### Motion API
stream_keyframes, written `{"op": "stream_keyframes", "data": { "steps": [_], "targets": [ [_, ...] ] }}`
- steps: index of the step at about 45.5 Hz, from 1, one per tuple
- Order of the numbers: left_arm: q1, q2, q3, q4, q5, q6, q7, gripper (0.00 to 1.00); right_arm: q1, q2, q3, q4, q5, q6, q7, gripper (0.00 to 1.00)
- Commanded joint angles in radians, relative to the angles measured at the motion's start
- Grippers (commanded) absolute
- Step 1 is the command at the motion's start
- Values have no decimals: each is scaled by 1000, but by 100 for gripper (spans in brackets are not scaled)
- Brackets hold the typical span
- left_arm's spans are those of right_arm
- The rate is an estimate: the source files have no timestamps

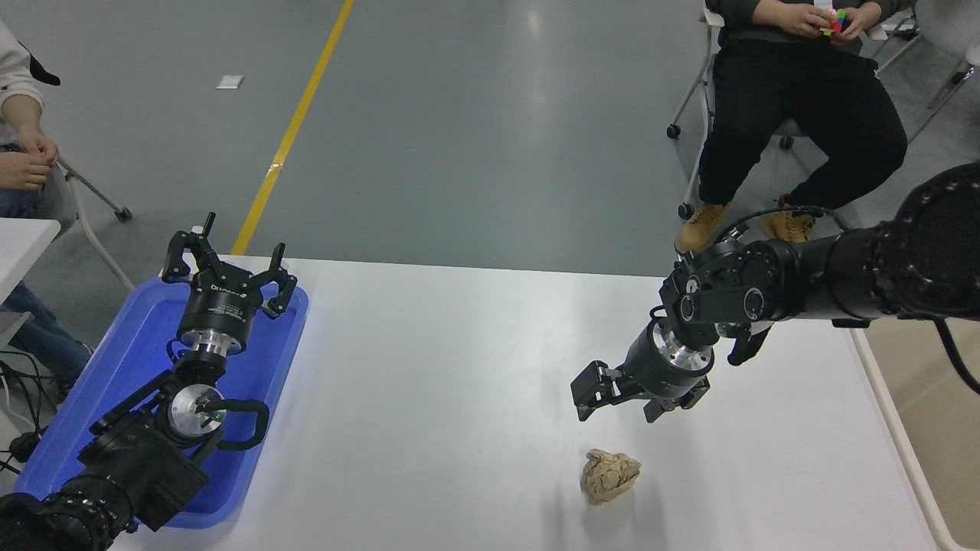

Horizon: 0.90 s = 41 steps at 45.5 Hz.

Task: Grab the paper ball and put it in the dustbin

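One target: paper ball (609,476) sits alone on the counter (459,367), near edge. Right gripper (622,402) hovers just above and beyond it, jaws spread, nothing held. Centre over the wad, descend straight, close gently. Dustbin (911,451) at right edge. Left gripper (227,272) parked, jaws apart.

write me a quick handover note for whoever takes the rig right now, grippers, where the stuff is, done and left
Right gripper: jaws open, empty, hanging just above and behind the paper ball, not touching it.
Left gripper: jaws open, empty, parked over the blue tray at the table's left.
Paper ball: lies loose on the white table, near the front edge, right of centre.
Dustbin: at the table's right end, partly hidden by the right arm.
Done: nothing grasped or binned.
Left: lower onto the ball, close the jaws, lift, carry right, drop it in the dustbin.
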Motion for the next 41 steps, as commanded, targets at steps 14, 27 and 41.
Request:
{"op": "stream_keyframes", "data": {
  "steps": [14, 27, 41],
  "targets": [
    [0, 0, 0, 0, 0, 0, 0, 100, -164, 15, 19, -77, -2, -83, 0, 100],
    [0, 0, 0, 0, 0, -1, 0, 100, -200, 15, 18, -95, -2, -98, 0, 100],
    [0, 0, 0, 0, 0, 0, 0, 100, -235, 15, 18, -108, -40, -112, 0, 100]
  ]
}}
